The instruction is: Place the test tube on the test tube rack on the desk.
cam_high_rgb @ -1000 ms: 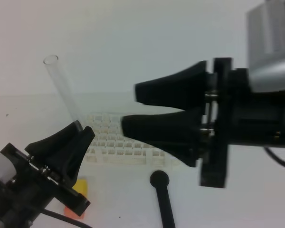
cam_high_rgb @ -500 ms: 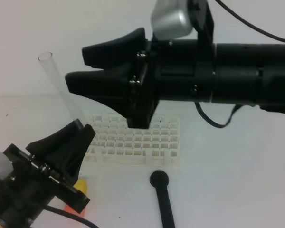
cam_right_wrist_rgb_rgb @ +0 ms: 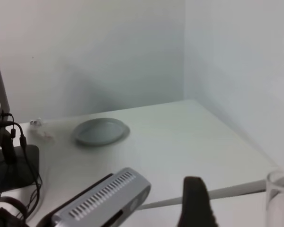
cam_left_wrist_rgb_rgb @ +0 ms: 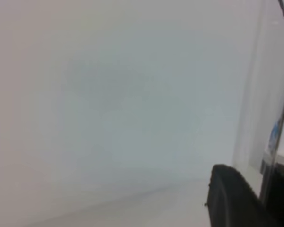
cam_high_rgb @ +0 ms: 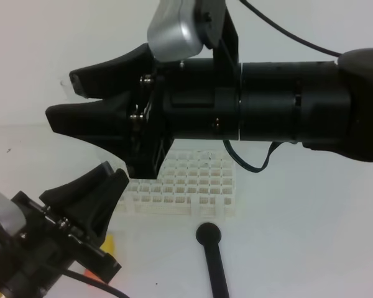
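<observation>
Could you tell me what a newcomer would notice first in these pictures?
The big black right claw fills the upper middle of the high view, reaching left with its jaws apart around the rim of the test tube. At lower left the left claw points up toward it, and between and behind them the white test tube rack stands on the desk.

Bright, even light; all views soft and slightly blurred, shadows faint

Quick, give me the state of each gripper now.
Left gripper: shut on the test tube, held near its lower end.
Right gripper: open, holding nothing, fingertips at the tube's top.
</observation>
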You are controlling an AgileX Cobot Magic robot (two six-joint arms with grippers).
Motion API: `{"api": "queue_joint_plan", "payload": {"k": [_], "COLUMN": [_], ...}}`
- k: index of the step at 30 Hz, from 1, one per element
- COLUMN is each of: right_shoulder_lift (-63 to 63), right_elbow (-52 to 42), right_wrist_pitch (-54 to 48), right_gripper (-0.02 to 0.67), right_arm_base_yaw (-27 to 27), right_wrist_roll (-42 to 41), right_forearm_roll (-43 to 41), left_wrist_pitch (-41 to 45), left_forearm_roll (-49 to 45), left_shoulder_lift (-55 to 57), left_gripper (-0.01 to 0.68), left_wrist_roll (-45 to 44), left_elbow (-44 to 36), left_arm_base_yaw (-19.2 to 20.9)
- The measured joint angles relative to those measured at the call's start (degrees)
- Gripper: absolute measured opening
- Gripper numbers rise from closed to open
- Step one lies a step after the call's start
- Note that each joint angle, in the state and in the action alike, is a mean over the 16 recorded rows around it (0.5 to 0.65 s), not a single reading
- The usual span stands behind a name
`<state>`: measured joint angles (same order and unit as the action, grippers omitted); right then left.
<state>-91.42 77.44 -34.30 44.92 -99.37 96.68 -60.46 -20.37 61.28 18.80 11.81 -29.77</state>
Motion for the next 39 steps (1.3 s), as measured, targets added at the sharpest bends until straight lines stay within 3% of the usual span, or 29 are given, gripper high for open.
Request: {"api": "queue_joint_plan", "payload": {"k": [21,39], "right_shoulder_lift": [-1.4,-3.3], "right_elbow": [0.8,2.5], "right_wrist_pitch": [1.9,3.0], "right_gripper": [0.414,0.145], "right_arm_base_yaw": [0.6,1.4], "right_wrist_roll": [0.1,-1.4], "right_forearm_roll": [0.3,0.3], "left_wrist_pitch": [0.7,-0.3], "left_forearm_roll": [-1.8,-2.1], "left_shoulder_lift": [0.0,0.0], "left_gripper": [0.106,0.111], "left_wrist_roll": [1.0,1.7], "left_elbow": [0.0,0.0], "left_arm_base_yaw": [0.0,0.0]}}
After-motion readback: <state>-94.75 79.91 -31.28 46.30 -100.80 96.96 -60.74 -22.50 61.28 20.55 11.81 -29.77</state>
